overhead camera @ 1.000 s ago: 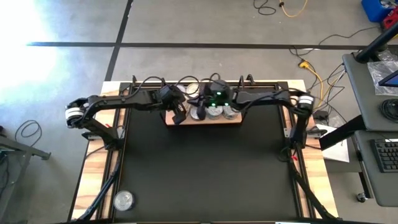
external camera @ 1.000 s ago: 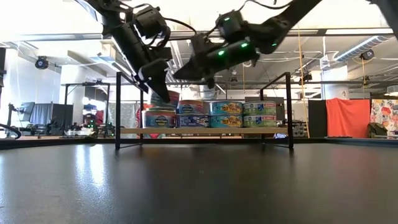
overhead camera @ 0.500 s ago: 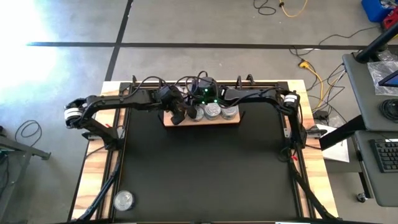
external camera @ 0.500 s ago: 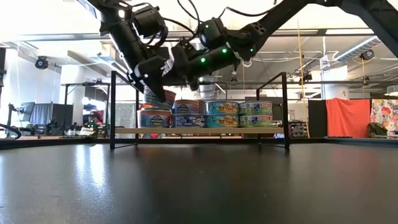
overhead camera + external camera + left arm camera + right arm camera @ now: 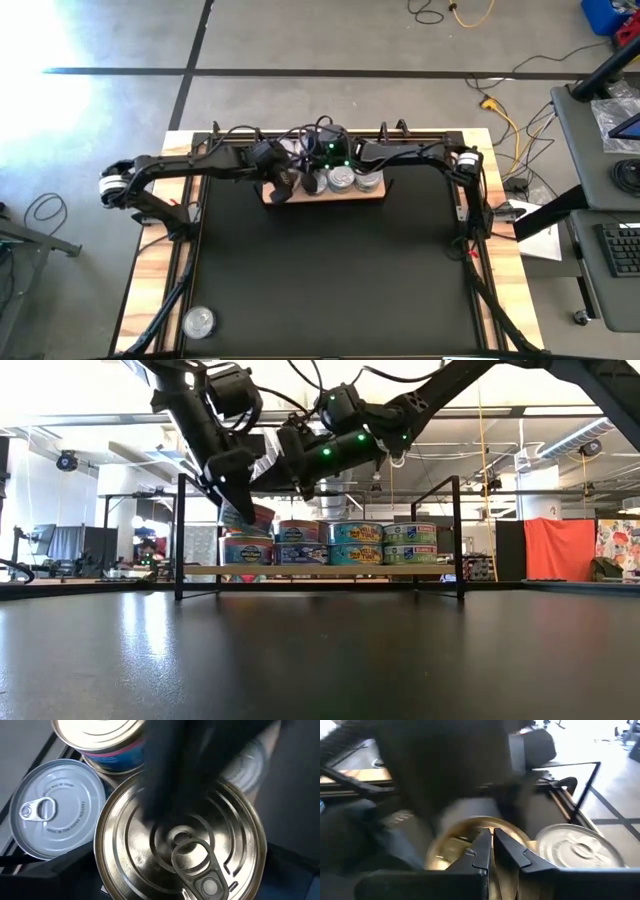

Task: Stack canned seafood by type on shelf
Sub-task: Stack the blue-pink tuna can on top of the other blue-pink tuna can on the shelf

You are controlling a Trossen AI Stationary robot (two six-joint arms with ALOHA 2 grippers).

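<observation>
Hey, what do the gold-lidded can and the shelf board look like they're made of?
Gold-lidded can: metal, it seems, with a shiny gold finish; stamped concentric rings, pull tab and bright reflections suggest it.
Shelf board: apparently light wood with a matte finish, carried on thin black posts that look like metal.

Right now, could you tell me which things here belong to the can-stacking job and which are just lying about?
Job:
- shelf
- tins stacked on it
- gold-lidded tin under the left end effector
- lone tin at the table's near left corner

Lying about:
- cables on the floor
- keyboard on the side desk
</observation>
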